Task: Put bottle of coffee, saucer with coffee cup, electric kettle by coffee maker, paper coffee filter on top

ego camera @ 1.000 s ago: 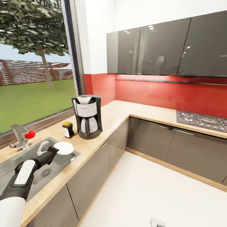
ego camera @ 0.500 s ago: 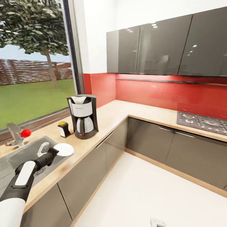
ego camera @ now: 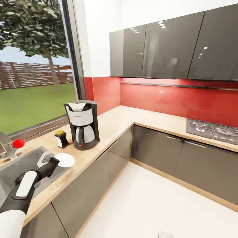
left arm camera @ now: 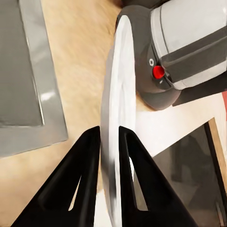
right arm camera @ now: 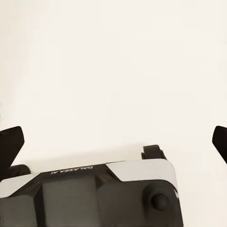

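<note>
- The left gripper (ego camera: 54,161) is at the near left of the head view, at the end of a black and white arm, above the right edge of the grey sink (ego camera: 19,165).
- Its two black fingers (left arm camera: 80,170) are closed on the rim of the saucer (ego camera: 64,160), a flat white round plate. In the left wrist view the saucer (left arm camera: 116,118) is seen edge-on between the fingers.
- The saucer is near the front edge of the kitchen countertop (ego camera: 112,124), on the near side of the coffee maker and a little apart from it.
- The right gripper (right arm camera: 113,142) points down at the pale floor (ego camera: 158,205). Its two dark fingertips (right arm camera: 10,142) are far apart at the two sides of the right wrist view, so the jaws are wide open and hold nothing.
- The bottle of coffee (ego camera: 61,138), with a yellow cap, stands upright on the countertop just to the left of the coffee maker.
- The coffee maker (ego camera: 82,125) stands upright on the countertop, with the silver carafe and the red switch (left arm camera: 158,72) facing the room.
- A tap with a red knob (ego camera: 18,143) is at the far left, behind the sink.
- A gas hob (ego camera: 215,129) is in the far right part of the countertop, under dark glossy wall cabinets (ego camera: 165,49).
</note>
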Tool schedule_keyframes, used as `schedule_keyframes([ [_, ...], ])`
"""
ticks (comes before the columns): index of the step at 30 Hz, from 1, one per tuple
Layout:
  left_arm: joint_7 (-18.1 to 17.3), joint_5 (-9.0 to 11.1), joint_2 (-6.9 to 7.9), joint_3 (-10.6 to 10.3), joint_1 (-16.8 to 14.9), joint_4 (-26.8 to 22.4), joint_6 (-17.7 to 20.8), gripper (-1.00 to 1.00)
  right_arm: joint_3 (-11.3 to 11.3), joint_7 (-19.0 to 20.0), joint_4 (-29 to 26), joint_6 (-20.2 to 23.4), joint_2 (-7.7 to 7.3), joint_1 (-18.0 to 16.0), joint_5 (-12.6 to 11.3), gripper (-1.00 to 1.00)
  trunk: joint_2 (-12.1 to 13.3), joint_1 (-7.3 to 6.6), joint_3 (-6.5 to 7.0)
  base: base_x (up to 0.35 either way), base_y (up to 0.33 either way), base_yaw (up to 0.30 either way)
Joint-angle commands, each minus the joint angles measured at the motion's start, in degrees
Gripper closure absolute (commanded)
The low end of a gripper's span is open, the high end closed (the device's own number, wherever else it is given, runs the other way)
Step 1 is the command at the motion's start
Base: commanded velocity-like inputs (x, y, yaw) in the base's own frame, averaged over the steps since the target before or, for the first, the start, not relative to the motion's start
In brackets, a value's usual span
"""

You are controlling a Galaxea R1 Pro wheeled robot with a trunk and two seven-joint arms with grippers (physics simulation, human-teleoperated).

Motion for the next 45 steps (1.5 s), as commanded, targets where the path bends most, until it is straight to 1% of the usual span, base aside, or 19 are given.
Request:
schedule_keyframes([
  [1,0.5,0.1,-0.01,0.2,0.0,-0.1,-0.1,1.00,0.5,-0.3,-0.2,0.4,0.02,0.0,-0.4,-1.00,-0.1,0.04,-0.13,0.002,0.000,0.000],
  [6,0.5,-0.4,-0.08,0.3,0.0,-0.1,-0.6,1.00,0.5,-0.3,-0.2,0.4,0.04,0.0,-0.5,-1.00,-0.1,0.04,-0.24,0.061,0.000,0.126],
  [12,0.4,-0.4,-0.13,0.3,0.2,-0.1,-0.6,1.00,0.5,-0.4,-0.1,0.4,0.00,0.0,-0.5,-1.00,-0.1,0.04,-0.28,0.309,-0.007,0.033],
  [20,0.0,-0.5,-0.18,0.0,0.7,-0.1,-0.6,1.00,0.5,-0.4,-0.1,0.5,0.04,0.0,-0.5,-1.00,-0.1,0.04,-0.28,0.232,-0.103,0.001],
  [23,0.0,-0.5,-0.24,-0.1,0.9,0.0,-0.6,1.00,0.5,-0.4,-0.1,0.5,0.05,0.0,-0.4,-1.00,-0.1,0.04,-0.28,0.057,-0.011,0.000],
  [27,0.1,-0.5,-0.35,-0.1,2.1,0.1,-0.8,1.00,0.5,-0.4,-0.1,0.5,0.05,0.0,-0.4,-1.00,-0.1,0.04,-0.28,0.006,-0.001,0.000],
  [35,0.4,-0.6,-0.45,-0.1,2.4,0.2,-0.8,1.00,0.5,-0.4,-0.1,0.5,0.05,0.0,-0.4,-1.00,-0.1,0.04,-0.28,0.093,-0.114,0.000],
  [40,0.5,-0.6,-0.30,0.2,2.7,1.7,-1.0,1.00,0.5,-0.4,-0.1,0.5,0.05,0.0,-0.4,-1.00,-0.1,0.04,-0.28,0.005,-0.008,0.000],
  [45,0.6,-0.6,-0.19,0.0,3.0,2.0,-3.4,1.00,0.5,-0.4,-0.1,0.5,0.05,0.0,-0.4,-1.00,-0.1,0.04,-0.28,0.055,0.000,0.000],
])
